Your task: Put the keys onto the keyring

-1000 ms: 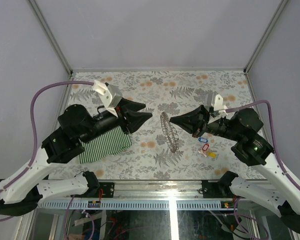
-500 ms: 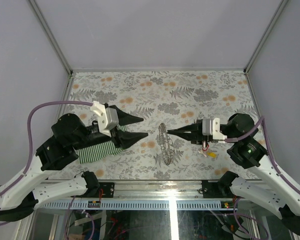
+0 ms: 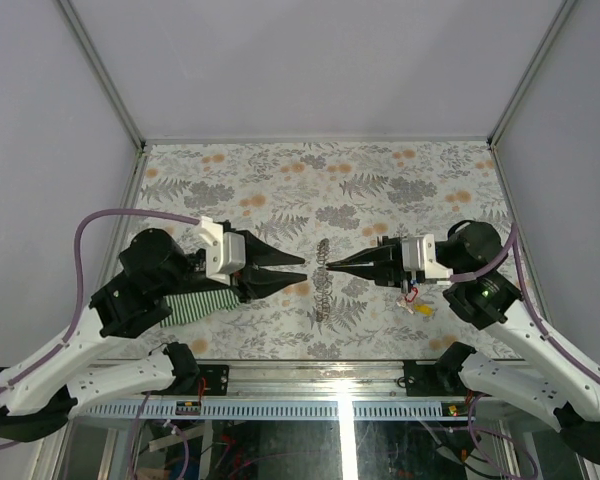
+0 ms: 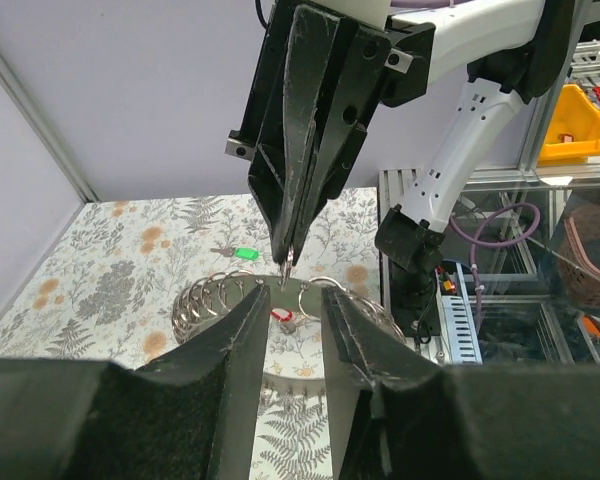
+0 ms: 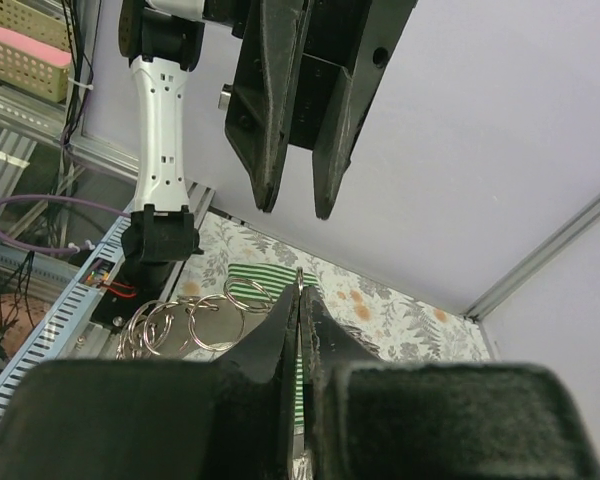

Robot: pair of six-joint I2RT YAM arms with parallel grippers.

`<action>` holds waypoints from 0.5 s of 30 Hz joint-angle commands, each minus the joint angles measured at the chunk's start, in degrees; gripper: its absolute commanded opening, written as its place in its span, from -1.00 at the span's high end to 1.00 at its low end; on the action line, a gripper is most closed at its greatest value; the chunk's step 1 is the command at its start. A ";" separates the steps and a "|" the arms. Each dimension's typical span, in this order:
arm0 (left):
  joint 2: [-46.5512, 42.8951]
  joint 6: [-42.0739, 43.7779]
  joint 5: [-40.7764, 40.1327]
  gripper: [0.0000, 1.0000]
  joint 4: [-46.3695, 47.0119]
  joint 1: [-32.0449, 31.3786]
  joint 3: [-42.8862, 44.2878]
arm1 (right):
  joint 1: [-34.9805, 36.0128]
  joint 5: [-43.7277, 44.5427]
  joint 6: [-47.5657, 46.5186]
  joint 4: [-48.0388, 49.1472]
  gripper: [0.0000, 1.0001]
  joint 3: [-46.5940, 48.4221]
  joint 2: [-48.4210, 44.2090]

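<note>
Above the table (image 3: 400,180), your right gripper (image 3: 329,266) pinches the keyring (image 3: 323,288). The left gripper (image 3: 303,269), narrowly parted and empty, probably should clasp the ring's opposite edge next, steadying it for the keys (image 3: 412,294).

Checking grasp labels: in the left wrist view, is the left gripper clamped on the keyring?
No, the left gripper stands open; the right gripper pinches the keyring.
</note>
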 commanded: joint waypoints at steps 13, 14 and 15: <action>4.81 1.44 0.04 0.39 5.08 -0.33 1.48 | 0.02 -1.11 4.52 8.92 1.00 0.80 0.72; 4.83 1.36 0.10 0.39 5.29 -0.29 1.51 | 0.08 -1.11 4.53 8.89 1.00 0.81 0.72; 4.91 1.32 0.04 0.39 5.53 -0.29 1.55 | 0.09 -1.17 4.53 8.77 1.00 0.82 0.72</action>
